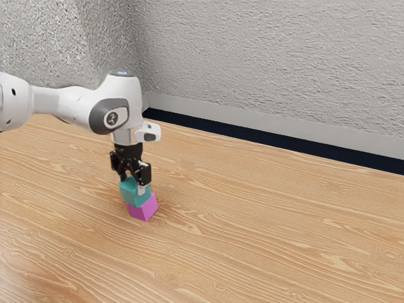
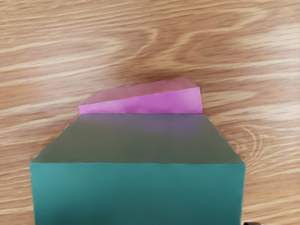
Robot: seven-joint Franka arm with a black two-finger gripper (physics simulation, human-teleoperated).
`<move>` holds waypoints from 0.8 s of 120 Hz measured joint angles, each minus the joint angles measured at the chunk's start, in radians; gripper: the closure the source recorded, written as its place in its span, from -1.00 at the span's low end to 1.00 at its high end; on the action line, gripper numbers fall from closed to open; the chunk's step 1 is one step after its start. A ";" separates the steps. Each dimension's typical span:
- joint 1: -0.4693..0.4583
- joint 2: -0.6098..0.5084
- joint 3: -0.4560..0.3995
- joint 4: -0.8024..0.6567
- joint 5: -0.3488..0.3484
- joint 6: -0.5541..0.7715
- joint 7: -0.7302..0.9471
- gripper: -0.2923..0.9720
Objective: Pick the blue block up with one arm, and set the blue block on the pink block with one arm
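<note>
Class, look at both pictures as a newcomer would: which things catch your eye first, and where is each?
The white arm reaching in from the exterior view's left stands out first, its black gripper pointing down with fingers closed on the blue block. That block sits on the pink block on the wooden table; in the wrist view the pink block peeks out beyond it.

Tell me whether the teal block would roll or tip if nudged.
Rolling seems unlikely: the teal block has flat faces. Its straight, crisp edges suggest it's rigid. Tipping seems possible, since it sits turned and offset over the pink block.
</note>
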 joint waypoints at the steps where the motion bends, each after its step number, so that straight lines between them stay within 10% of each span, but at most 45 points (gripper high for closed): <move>1: 0.000 0.000 0.000 0.000 0.001 0.000 -0.001 -0.30; 57: 0.001 -0.153 -0.025 0.104 0.013 -0.077 -0.036 -0.51; 96: 0.001 -0.137 -0.050 0.587 -0.006 -0.287 -0.041 -0.53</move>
